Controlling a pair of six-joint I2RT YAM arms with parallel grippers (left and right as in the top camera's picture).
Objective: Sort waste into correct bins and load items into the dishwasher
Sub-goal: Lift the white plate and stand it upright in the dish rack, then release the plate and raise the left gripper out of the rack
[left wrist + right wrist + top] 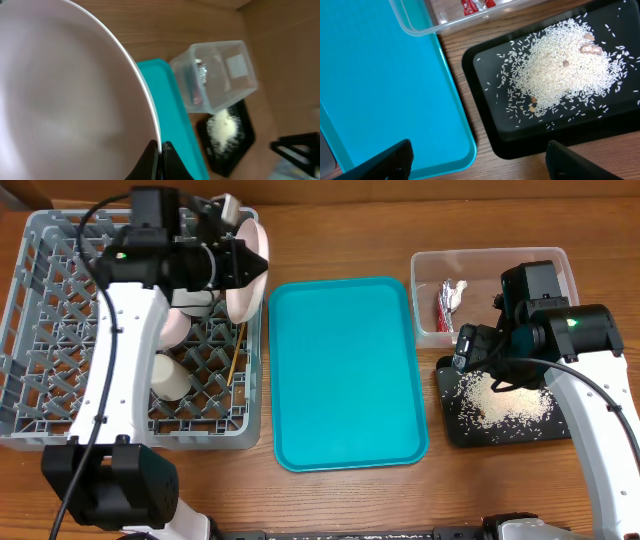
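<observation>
My left gripper [161, 150] is shut on the rim of the white plate [247, 275], holding it on edge over the right side of the grey dish rack [40, 340]. The plate fills the left half of the left wrist view [65, 95]. In the rack are a whitish-pink bowl [172, 328], a small white cup [172, 378] and chopsticks [236, 358]. The clear tub [425, 300] holds the red-and-silver wrapper [447, 298]. The black tray [455, 430] holds the rice heap [500, 402]. My right gripper [477, 160] is open and empty above the black tray's left edge [485, 125].
The teal tray [345, 370] lies in the middle between the rack and the bins. It also shows in the right wrist view [380, 80] and the left wrist view [175, 115]. Bare wooden table lies in front.
</observation>
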